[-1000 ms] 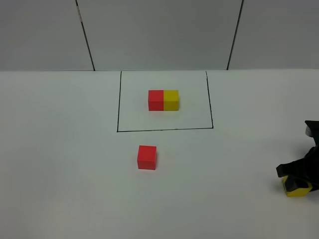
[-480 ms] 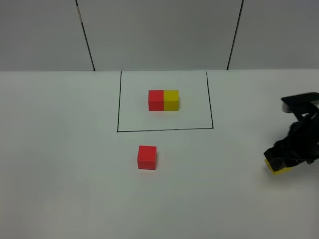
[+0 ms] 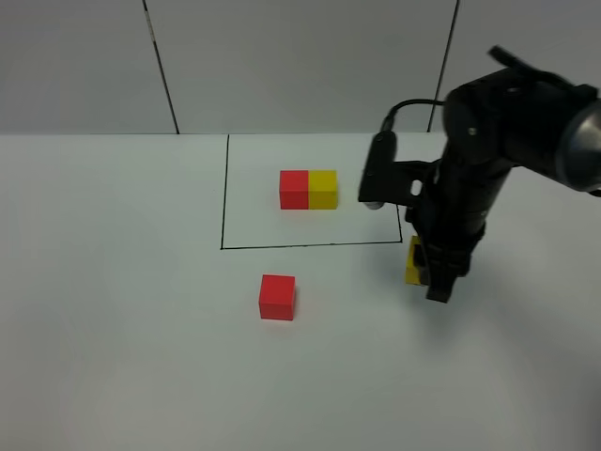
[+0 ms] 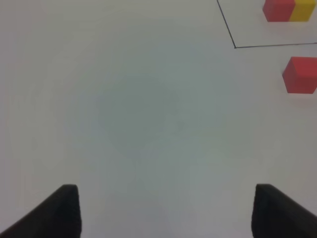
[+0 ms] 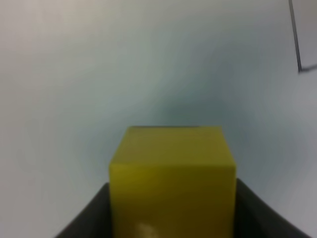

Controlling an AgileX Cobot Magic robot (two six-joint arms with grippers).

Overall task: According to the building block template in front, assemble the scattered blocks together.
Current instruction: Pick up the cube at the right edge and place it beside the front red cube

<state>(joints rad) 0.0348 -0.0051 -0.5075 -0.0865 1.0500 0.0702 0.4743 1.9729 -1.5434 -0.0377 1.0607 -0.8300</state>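
The template, a red and yellow bar (image 3: 308, 189), lies inside a thin black drawn outline (image 3: 223, 207); it also shows in the left wrist view (image 4: 289, 10). The loose red cube (image 3: 277, 296) sits on the table just in front of the outline and shows in the left wrist view (image 4: 300, 74). My right gripper (image 3: 427, 271) is shut on the loose yellow cube (image 3: 413, 261), held off the table near the outline's front right corner; the cube fills the right wrist view (image 5: 172, 181). My left gripper (image 4: 166, 210) is open and empty, far left of the red cube.
The white table (image 3: 113, 310) runs to a grey panelled wall (image 3: 300, 56) at the back. The right arm (image 3: 488, 141) reaches in from the right above the outline's right edge.
My right gripper has carried the yellow cube from the table's far right edge leftward and back, lifting it, to just off the outline's front right corner. The red cube has not moved.
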